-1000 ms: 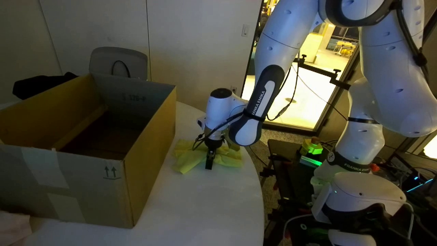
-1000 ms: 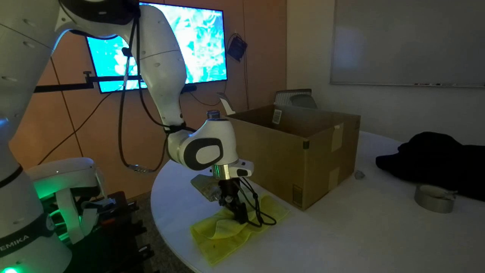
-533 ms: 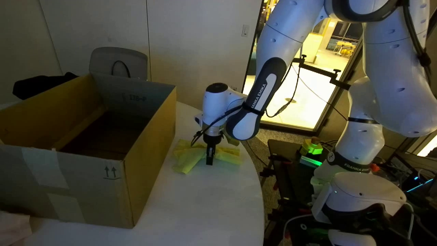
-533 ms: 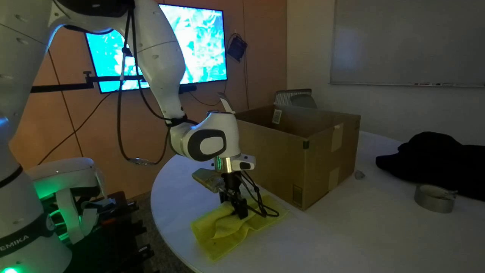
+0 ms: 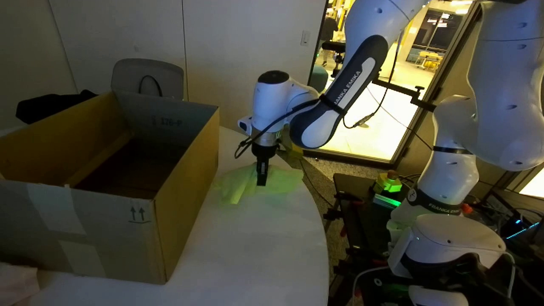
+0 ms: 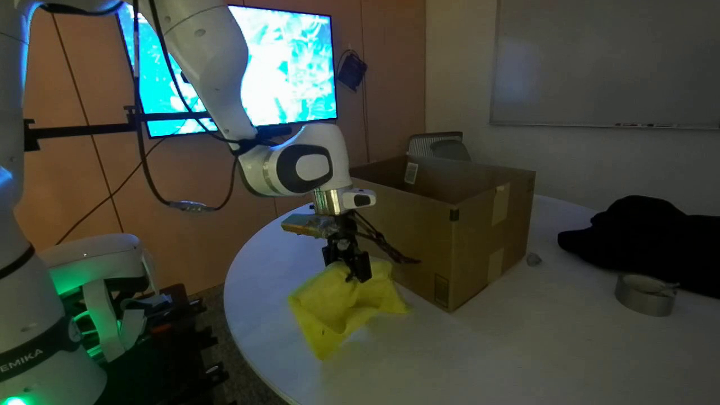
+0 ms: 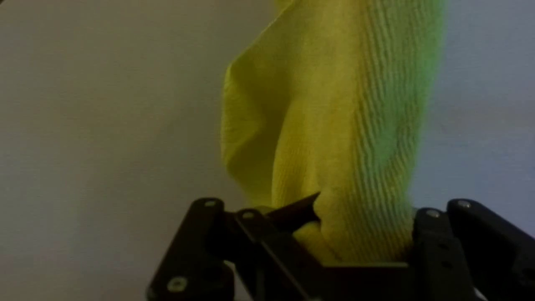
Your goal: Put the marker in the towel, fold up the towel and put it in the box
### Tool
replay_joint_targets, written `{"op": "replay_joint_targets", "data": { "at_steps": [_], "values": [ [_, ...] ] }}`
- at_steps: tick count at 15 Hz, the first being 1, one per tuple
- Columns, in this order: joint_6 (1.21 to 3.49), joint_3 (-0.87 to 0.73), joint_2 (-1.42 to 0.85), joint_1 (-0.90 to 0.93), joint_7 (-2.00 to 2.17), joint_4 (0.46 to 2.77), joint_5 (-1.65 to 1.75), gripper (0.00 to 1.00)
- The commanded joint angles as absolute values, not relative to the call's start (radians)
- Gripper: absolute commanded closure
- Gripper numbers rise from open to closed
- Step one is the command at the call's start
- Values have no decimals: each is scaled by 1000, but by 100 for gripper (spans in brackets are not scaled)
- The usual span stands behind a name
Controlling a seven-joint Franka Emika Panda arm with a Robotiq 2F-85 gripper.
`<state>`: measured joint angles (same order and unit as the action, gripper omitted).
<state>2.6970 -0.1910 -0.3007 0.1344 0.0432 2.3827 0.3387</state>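
- Yellow-green and bunched, the towel (image 6: 344, 306) is pinched near its middle by the gripper (image 6: 345, 270), which is closed on the cloth; loose corners are draped towards 4, 7 and 8 o'clock in an exterior view
- The lift before the carry is judged to be the step in hand; the towel is held tented over the table (image 6: 495, 349), though whether its lowest corner is touching cannot be told
- The marker cannot be made out; it is presumed to be wrapped inside
- The box (image 5: 112, 225) is seen open-topped at 9 o'clock from the gripper in an exterior view
- Next, more height is called for, so that the drooping corners can be brought over the wall, then a release inside
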Motion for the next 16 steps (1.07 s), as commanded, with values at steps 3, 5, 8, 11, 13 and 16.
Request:
{"op": "replay_joint_targets", "data": {
  "at_steps": [3, 5, 8, 11, 13, 16],
  "values": [
    [2540, -155, -50, 120, 98, 2408, 464, 97],
    [2487, -119, 21, 110, 115, 2389, 474, 97],
    [2427, -58, 80, 93, 112, 2319, 443, 100],
    [2405, -14, 87, 78, 131, 2225, 444, 100],
    [2426, 12, 53, 70, 177, 2144, 473, 100],
    [2483, 42, -34, 63, 292, 2019, 556, 100]
  ]
}}
